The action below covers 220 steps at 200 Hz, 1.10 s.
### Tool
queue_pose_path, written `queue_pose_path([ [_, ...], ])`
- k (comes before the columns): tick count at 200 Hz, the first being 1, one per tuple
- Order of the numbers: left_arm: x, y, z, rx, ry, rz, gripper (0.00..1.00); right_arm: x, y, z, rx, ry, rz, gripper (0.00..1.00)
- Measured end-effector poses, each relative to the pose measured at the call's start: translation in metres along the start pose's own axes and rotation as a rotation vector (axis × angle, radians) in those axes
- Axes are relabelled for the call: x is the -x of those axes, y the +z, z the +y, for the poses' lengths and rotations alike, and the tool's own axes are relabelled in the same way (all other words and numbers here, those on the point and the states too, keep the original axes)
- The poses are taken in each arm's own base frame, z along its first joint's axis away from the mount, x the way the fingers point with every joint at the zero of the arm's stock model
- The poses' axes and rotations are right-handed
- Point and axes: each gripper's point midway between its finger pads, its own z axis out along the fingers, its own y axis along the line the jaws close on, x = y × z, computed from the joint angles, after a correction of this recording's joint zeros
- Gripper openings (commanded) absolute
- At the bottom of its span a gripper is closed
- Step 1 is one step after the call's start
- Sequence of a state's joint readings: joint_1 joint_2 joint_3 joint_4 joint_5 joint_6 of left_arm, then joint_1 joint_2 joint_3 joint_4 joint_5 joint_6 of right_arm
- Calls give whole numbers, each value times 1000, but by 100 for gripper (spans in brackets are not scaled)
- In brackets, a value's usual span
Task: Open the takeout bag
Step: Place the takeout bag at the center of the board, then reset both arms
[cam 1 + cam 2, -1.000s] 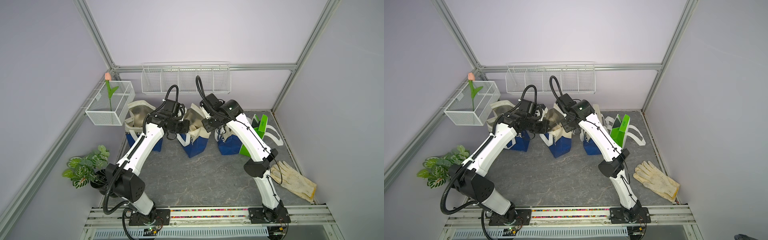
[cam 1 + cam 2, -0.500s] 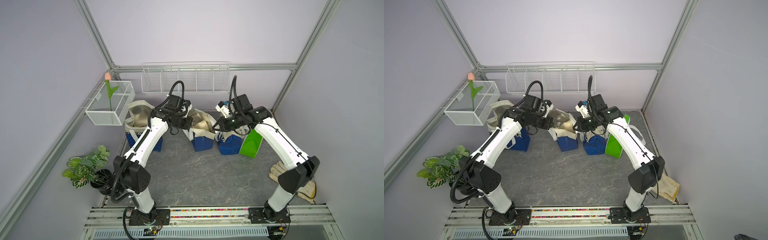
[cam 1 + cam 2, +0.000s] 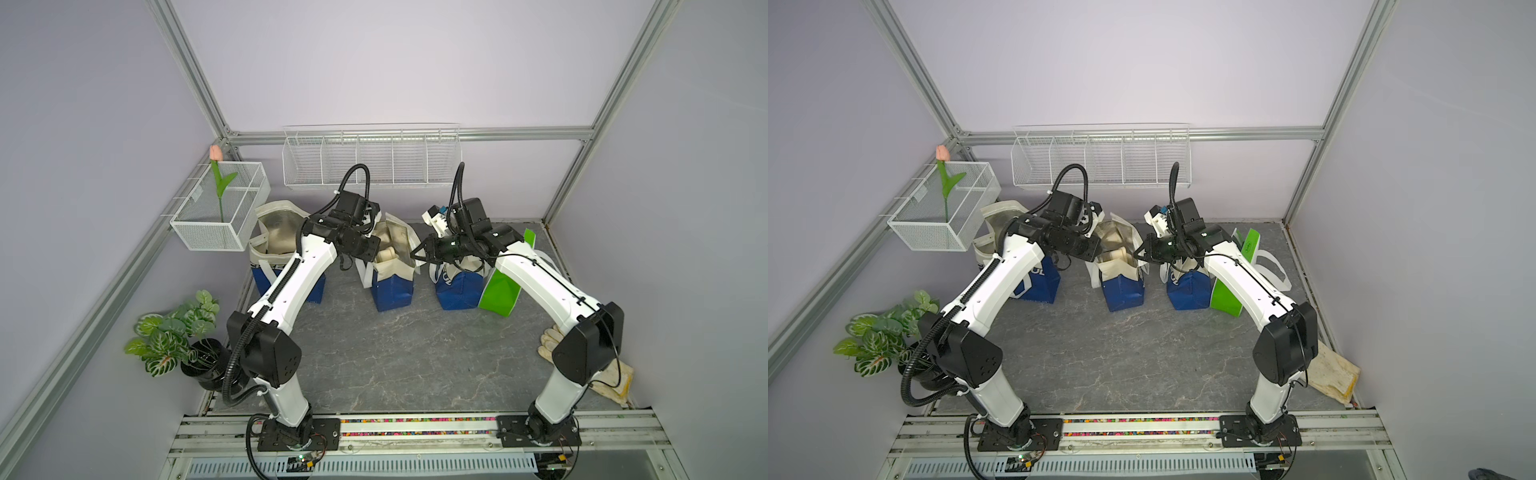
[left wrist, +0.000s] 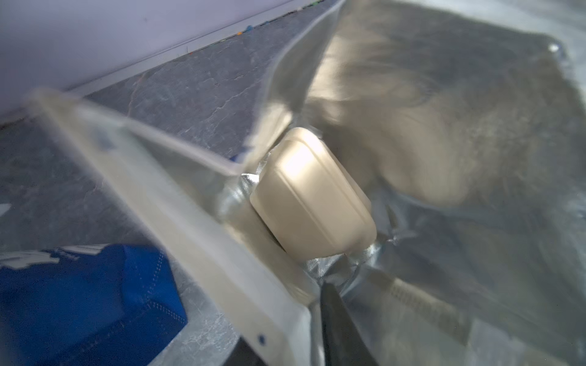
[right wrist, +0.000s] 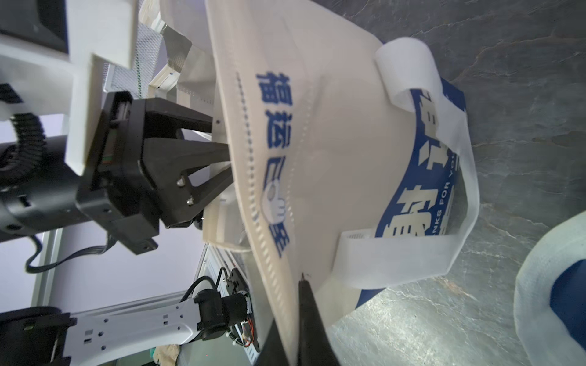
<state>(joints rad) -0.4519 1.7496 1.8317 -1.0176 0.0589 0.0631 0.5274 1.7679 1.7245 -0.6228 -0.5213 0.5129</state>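
The takeout bag [image 3: 395, 286] [image 3: 1123, 291], blue below and cream above, stands mid-table with its foil-lined mouth spread wide. A cream food box [image 3: 388, 252] [image 4: 310, 196] lies inside. My left gripper [image 3: 374, 249] [image 3: 1098, 249] [image 4: 285, 317] is at the bag's left rim. Its jaws stand apart, with the rim loose between them. The right wrist view shows the same gap at the left gripper [image 5: 226, 139]. My right gripper [image 3: 415, 252] [image 3: 1139, 254] [image 5: 291, 301] is shut on the right rim of the bag [image 5: 333, 158].
An open bag [image 3: 278, 232] stands to the left. A blue bag [image 3: 457, 286] and a green bag [image 3: 500, 291] stand close on the right. Work gloves [image 3: 606, 378] lie near the right arm's base. A potted plant [image 3: 174, 332], a wire basket [image 3: 220, 208] and a wire shelf [image 3: 370, 158] line the edges.
The two grippers have drawn apart and spread the bag's mouth. The right arm swung to the right and the bag shifted with it. The left jaws have parted.
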Motion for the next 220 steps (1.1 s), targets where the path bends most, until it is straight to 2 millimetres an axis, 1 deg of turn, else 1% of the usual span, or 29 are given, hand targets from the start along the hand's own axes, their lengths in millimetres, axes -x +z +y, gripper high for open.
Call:
queue_pose_path([
  [15, -2, 3, 4, 19, -4, 3, 33, 4, -1, -2, -21, -3, -16, 7],
  [25, -3, 5, 6, 27, -4, 6, 36, 5, -2, -2, -34, -7, -26, 11],
  [33, -4, 6, 6, 31, -4, 9, 38, 6, -2, -1, -42, -11, -30, 18],
  [47, -5, 6, 7, 35, -8, 9, 42, 5, -2, 1, -56, -16, -31, 37],
  [56, -4, 6, 7, 37, -12, 9, 44, 4, -2, 1, -66, -26, -29, 44],
  [77, -4, 3, 6, 29, -25, 2, 48, 3, -2, 0, -96, -32, -29, 50],
  [96, 0, -7, 1, 21, -27, -23, 49, 3, -5, -3, -126, -40, -37, 53],
  [116, 4, -28, -15, 12, -15, -72, 54, 4, -12, -5, -154, -49, -55, 56],
  [131, 4, -51, -30, -5, -12, -125, 57, 6, -22, -1, -165, -62, -77, 58],
  [136, 3, -59, -34, -10, -12, -140, 58, 6, -26, 2, -167, -68, -85, 65],
  [139, 3, -65, -36, -14, -12, -152, 59, 7, -29, 3, -167, -69, -92, 74],
  [142, 2, -70, -37, -15, -16, -164, 60, 7, -32, 5, -168, -80, -97, 80],
  [148, 2, -80, -38, -16, -24, -188, 62, 8, -37, 9, -163, -85, -109, 84],
  [159, 0, -101, -34, -3, -51, -239, 64, 7, -48, 17, -150, -103, -132, 84],
  [173, -8, -125, -26, 29, -77, -295, 65, 2, -62, 25, -141, -124, -158, 84],
  [195, -29, -152, -14, 81, -121, -350, 67, -13, -88, 36, -147, -163, -210, 86],
  [197, -32, -153, -13, 85, -127, -353, 67, -15, -89, 37, -147, -166, -211, 92],
  [202, -37, -158, -10, 99, -140, -365, 68, -19, -97, 37, -156, -175, -229, 99],
  [205, -41, -160, -8, 107, -150, -370, 69, -23, -101, 38, -157, -180, -234, 98],
  [210, -48, -162, -5, 121, -164, -377, 71, -30, -108, 37, -167, -193, -252, 91],
  [212, -51, -164, -4, 127, -171, -382, 72, -33, -112, 37, -169, -197, -258, 89],
  [220, -65, -167, 2, 151, -193, -394, 77, -45, -125, 34, -185, -211, -290, 89],
])
